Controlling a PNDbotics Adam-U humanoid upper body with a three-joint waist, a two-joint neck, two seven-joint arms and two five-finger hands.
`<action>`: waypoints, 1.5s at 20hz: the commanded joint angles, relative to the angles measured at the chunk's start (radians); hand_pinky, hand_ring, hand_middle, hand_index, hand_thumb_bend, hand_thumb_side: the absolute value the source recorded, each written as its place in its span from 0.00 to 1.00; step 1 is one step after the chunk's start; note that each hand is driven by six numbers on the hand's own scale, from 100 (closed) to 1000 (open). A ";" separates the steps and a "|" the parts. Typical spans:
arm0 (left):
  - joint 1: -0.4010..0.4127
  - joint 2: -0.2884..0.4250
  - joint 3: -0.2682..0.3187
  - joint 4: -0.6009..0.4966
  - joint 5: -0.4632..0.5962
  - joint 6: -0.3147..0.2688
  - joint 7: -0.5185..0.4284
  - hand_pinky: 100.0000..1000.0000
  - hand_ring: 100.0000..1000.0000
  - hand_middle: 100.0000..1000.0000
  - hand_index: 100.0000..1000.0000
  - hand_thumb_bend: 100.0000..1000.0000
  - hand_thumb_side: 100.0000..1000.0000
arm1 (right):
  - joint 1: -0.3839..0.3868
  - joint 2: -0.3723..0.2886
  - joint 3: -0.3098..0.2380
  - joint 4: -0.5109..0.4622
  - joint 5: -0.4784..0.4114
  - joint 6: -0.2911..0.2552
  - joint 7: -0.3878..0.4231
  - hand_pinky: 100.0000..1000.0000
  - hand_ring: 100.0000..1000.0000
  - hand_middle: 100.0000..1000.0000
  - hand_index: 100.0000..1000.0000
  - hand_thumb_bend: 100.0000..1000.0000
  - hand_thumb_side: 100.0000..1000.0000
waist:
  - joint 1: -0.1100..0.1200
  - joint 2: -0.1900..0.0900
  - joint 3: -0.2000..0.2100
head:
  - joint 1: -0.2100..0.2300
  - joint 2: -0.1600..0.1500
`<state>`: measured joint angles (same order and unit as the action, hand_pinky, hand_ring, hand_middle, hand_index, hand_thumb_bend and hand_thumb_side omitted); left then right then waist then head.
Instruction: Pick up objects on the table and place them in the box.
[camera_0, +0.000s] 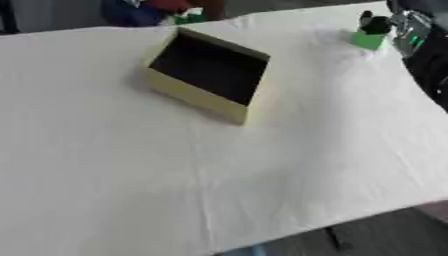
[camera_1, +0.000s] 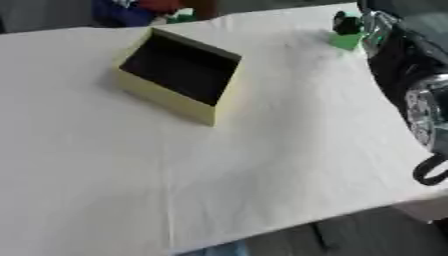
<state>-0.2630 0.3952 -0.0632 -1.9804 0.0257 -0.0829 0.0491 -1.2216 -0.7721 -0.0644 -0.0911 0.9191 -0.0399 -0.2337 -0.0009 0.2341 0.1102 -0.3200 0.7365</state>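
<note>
Box (camera_0: 206, 75), pale yellow with a dark inside, sits on the white-covered tabletop (camera_0: 175, 175) at about eleven o'clock from the middle of the view, its open top facing up and its corners turned askew to the tabletop's edges. Nothing can be made out inside it. At roughly two o'clock, near the far right corner of the tabletop and well apart from the box, stands a small green block (camera_0: 369, 39). Dark fingers (camera_0: 376, 24) of the right hand (camera_0: 374, 23) are right at the top of that block; whether they are curled round it, pinching it or only touching it cannot be told, as they show only as a small black shape above the green. Behind the fingers, the robot's right arm (camera_1: 411, 75), black with silver joints, runs down the right edge of the view from two o'clock to four o'clock, with a round silver joint and a black loop near its lower end in the right eye view. The left hand shows in neither view. The white cloth on the tabletop lies mostly flat, with faint creases running toward six o'clock. Beyond the far edge, at eleven o'clock, blurred blue, red and green shapes (camera_0: 157, 10) show, too unclear to name. Dark floor (camera_0: 367, 235) shows past the near edge at five o'clock.
</note>
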 joint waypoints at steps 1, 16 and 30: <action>-0.005 0.027 0.003 -0.020 0.007 -0.002 -0.003 0.68 0.47 0.45 0.79 0.00 0.72 | -0.012 -0.046 0.007 0.002 0.013 0.001 -0.006 0.85 1.00 0.92 1.00 0.01 0.28 | 0.000 -0.016 -0.003 | -0.004 -0.014; -0.002 0.030 0.001 -0.020 0.009 -0.002 -0.007 0.68 0.48 0.45 0.79 0.00 0.72 | -0.010 -0.048 0.029 0.014 0.140 -0.024 0.071 0.88 1.00 0.97 1.00 0.24 0.19 | -0.002 -0.022 -0.014 | -0.011 -0.014; -0.002 0.028 0.002 -0.020 0.012 -0.006 -0.010 0.68 0.48 0.44 0.80 0.00 0.73 | -0.008 -0.042 -0.003 -0.022 0.179 -0.006 0.158 0.88 1.00 0.95 1.00 0.18 0.12 | 0.002 -0.013 -0.015 | -0.002 -0.057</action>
<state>-0.2570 0.3961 -0.0637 -1.9804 0.0308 -0.0860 0.0424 -1.2136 -0.7798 -0.0622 -0.0886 1.0942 -0.0461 -0.0798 0.0012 0.2355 0.0965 -0.3251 0.6966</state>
